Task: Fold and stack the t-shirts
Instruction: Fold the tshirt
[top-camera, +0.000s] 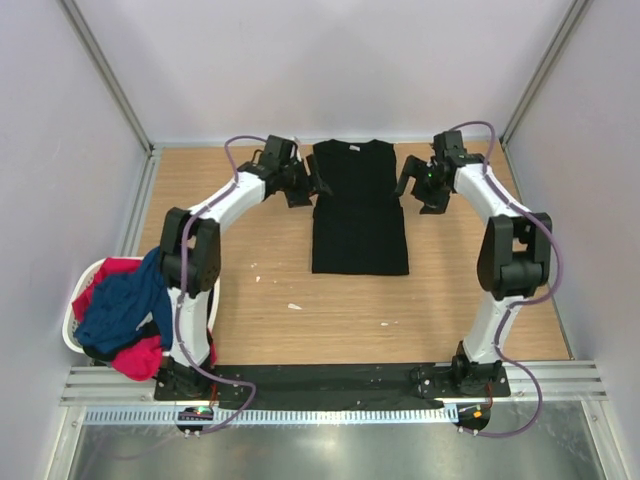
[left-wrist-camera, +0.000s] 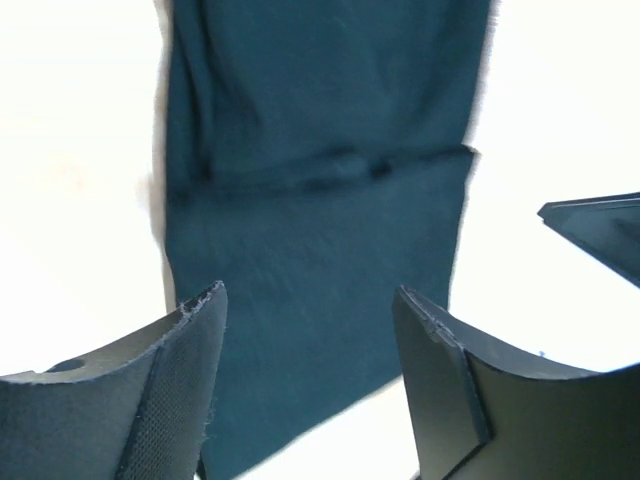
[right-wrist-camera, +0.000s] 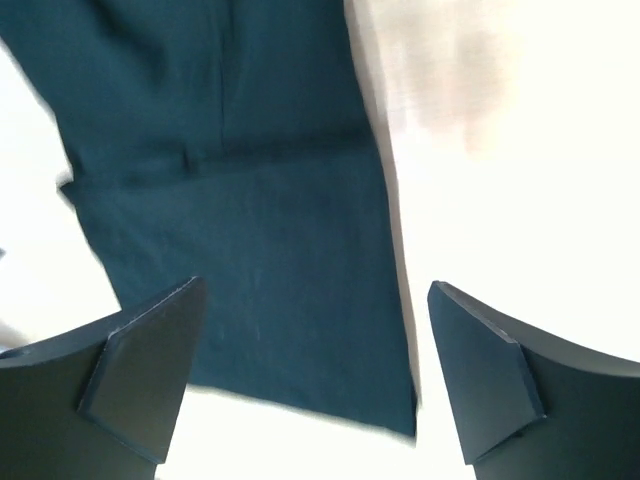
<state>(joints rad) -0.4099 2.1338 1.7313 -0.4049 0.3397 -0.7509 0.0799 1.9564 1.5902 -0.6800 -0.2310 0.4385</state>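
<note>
Where the top external view looks down on the table (top-camera: 250, 320), the black t-shirt (top-camera: 358, 215) lies flat in the far middle of the wooden surface, collar toward the back wall, sleeves turned in so that it forms a long upright rectangle. The left gripper (top-camera: 312, 190) sits just beside the shirt's upper left edge, and the right gripper (top-camera: 412, 190) just beside its upper right edge. Neither is seen carrying cloth. At the near left, off the table's edge, a white laundry basket (top-camera: 72, 312) holds the navy blue t-shirt (top-camera: 125, 305) bunched on top of the red-pink t-shirt (top-camera: 140, 358); both spill over the rim. A few small white specks (top-camera: 293, 306) lie on the bare wood, well apart from the black shirt.

In the left wrist view, the left gripper (left-wrist-camera: 310, 295) has its fingers (left-wrist-camera: 185, 380) spread wide, with nothing between them. The black t-shirt (left-wrist-camera: 320, 100) lies below and beyond them, reading dark teal against a washed-out table, with a folded hem running across it. A dark flat part (left-wrist-camera: 600, 230) enters at the right edge; what it is cannot be told.

In the right wrist view, the right gripper (right-wrist-camera: 315, 288) likewise stands wide apart and empty. The black t-shirt (right-wrist-camera: 230, 100) lies beneath, its edge passing between the fingers (right-wrist-camera: 140, 380), a cross fold visible on it.
</note>
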